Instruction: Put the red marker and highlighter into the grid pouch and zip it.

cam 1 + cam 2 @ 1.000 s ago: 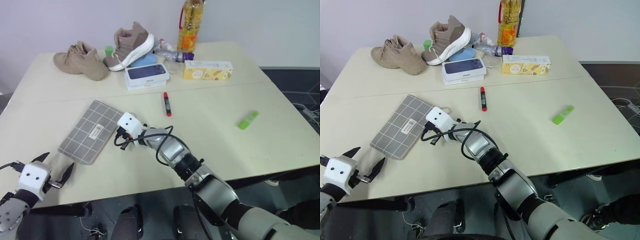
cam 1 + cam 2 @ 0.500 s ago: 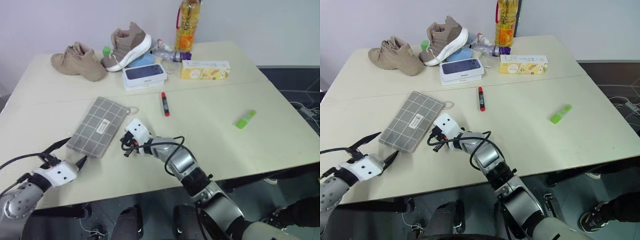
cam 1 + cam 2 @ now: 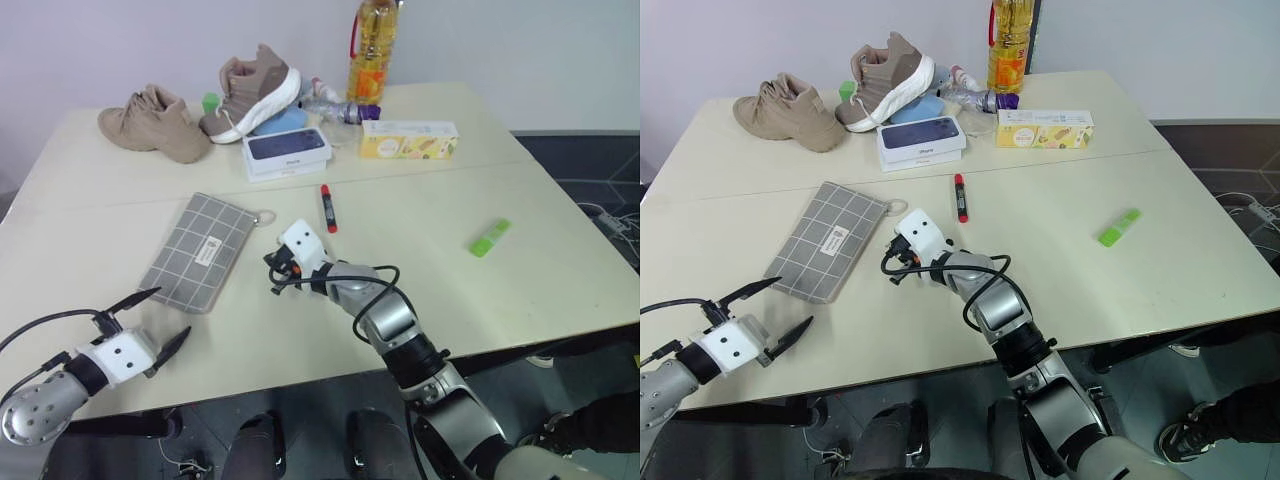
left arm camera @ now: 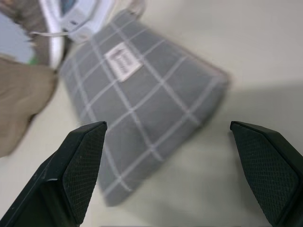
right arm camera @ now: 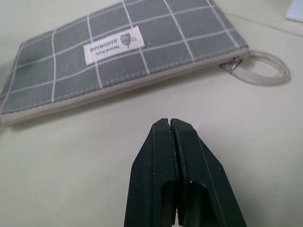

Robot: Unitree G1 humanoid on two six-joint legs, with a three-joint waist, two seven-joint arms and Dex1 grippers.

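The grid pouch (image 3: 198,252) lies flat on the table's left half, its zip ring (image 5: 260,71) at the far end. Its zipped edge faces my right gripper (image 3: 275,271), which is shut on nothing just right of the pouch and close above the table. My left gripper (image 3: 166,318) hangs open short of the pouch's near end, pointing at the pouch (image 4: 142,104). The red marker (image 3: 326,208) lies mid-table beyond my right hand. The lime highlighter (image 3: 492,238) lies far off on the right.
Along the far edge stand two beige shoes (image 3: 150,122), a small green cap-like object (image 3: 210,101), a phone box (image 3: 288,152), a yellow carton (image 3: 408,140), an oil bottle (image 3: 366,50) and a lying plastic bottle (image 3: 335,105).
My right gripper has drawn away rightward from the pouch's edge, still shut. My left gripper has rolled and come in toward the pouch's near end. The camera has shifted a little.
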